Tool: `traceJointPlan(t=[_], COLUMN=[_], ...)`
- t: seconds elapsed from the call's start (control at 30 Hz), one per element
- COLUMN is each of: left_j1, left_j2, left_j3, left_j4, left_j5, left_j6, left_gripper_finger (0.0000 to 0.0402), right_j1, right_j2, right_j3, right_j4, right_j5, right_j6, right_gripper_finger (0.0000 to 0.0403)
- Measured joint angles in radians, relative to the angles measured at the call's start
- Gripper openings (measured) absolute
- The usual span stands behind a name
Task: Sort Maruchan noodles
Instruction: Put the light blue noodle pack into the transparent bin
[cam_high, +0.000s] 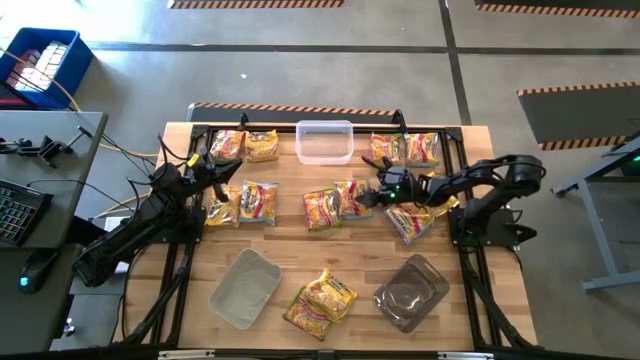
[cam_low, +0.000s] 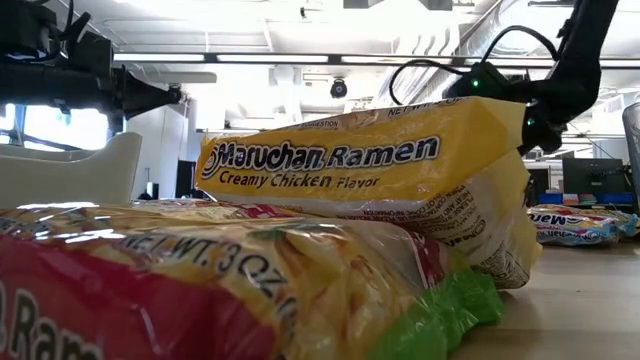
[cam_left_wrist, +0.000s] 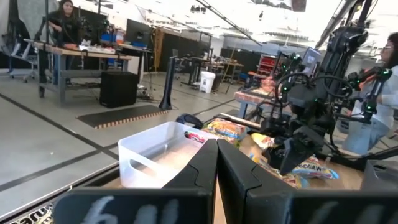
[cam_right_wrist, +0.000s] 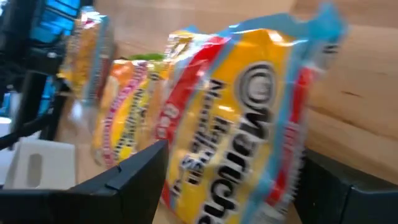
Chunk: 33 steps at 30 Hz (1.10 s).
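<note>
Maruchan noodles packets lie scattered over the wooden table (cam_high: 470, 330). My right gripper (cam_high: 368, 196) is open, slanting down at a yellow packet with blue ends (cam_right_wrist: 249, 124), which lies flat at the table's centre (cam_high: 352, 198). Its fingers stand on either side of this packet. Beyond it lies another packet (cam_high: 322, 210). My left gripper (cam_left_wrist: 216, 168) is shut and level above the table's left side (cam_high: 220, 172), holding nothing. In the low view a yellow Creamy Chicken packet (cam_low: 360, 170) leans on the packets beneath it. My right gripper has the blue-ended packet's long sides (cam_right_wrist: 186, 155) between its open fingers (cam_right_wrist: 134, 177), coming slanting down from the table's right. Whether the fingers touch the packet, I cannot tell. The packet lies flat on the table.
A clear tub (cam_high: 324, 142) stands at the far middle, another (cam_high: 245, 288) at the near left, a third (cam_high: 410, 292) at the near right. More packets lie at the far left (cam_high: 245, 146), far right (cam_high: 405, 148), left (cam_high: 242, 204), right (cam_high: 415, 222) and near middle (cam_high: 320, 300).
</note>
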Motion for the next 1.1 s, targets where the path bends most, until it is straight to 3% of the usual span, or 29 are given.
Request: traceJointPlan(t=[0.13,0.3,0.6,0.83,0.97,1.1], left_j1=[0.000,0.000,0.000,0.000,0.000,0.000], left_j2=[0.000,0.000,0.000,0.000,0.000,0.000], left_j3=[0.000,0.000,0.000,0.000,0.000,0.001], left_j4=[0.000,0.011,0.047,0.082,0.169,0.263], left_j5=[0.000,0.000,0.000,-0.002,-0.002,-0.008], left_j6=[0.000,0.008,0.018,0.111,0.181,0.217], left_gripper_finger=[0.0003,0.0003,0.0003,0.0003,0.0003,0.0003], right_j1=[0.000,0.000,0.030,0.039,0.033,0.022], right_j2=[0.057,0.103,0.110,0.109,0.078,0.038], right_j3=[0.003,0.026,0.141,0.224,0.314,0.481], right_j4=[0.073,0.127,0.013,-0.034,-0.122,-0.349], right_j5=[0.016,0.015,-0.048,-0.092,-0.129,-0.132], right_j6=[-0.004,-0.007,-0.039,-0.075,-0.123,-0.186], right_gripper_finger=[0.0275,0.0230,0.0120,0.0065,0.0045,0.0032])
